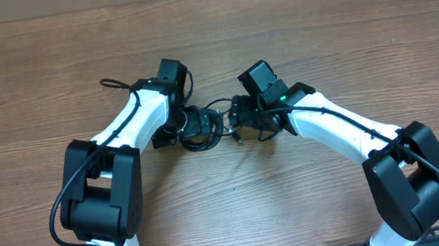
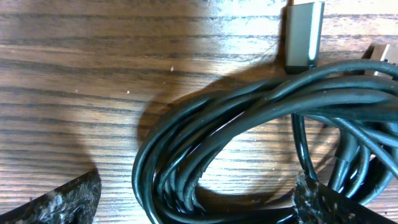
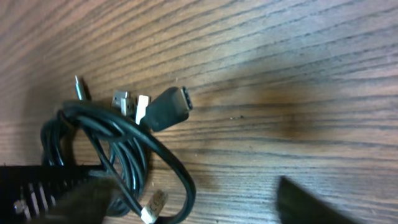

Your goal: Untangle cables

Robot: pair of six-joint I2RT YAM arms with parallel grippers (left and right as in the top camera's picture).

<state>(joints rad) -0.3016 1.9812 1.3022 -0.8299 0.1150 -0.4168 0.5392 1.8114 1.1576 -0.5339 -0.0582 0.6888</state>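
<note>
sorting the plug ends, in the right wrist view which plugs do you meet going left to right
thin pin plug → silver plug → second silver plug → dark oval-mouthed plug

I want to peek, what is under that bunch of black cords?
Wooden table shows through the middle of the loop in the cords and all around it. Right beneath the stacked strands nothing can be seen; they cover it.

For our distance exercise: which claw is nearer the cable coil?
Left. The left claw straddles the coil; the right claw sits just beside it.
</note>
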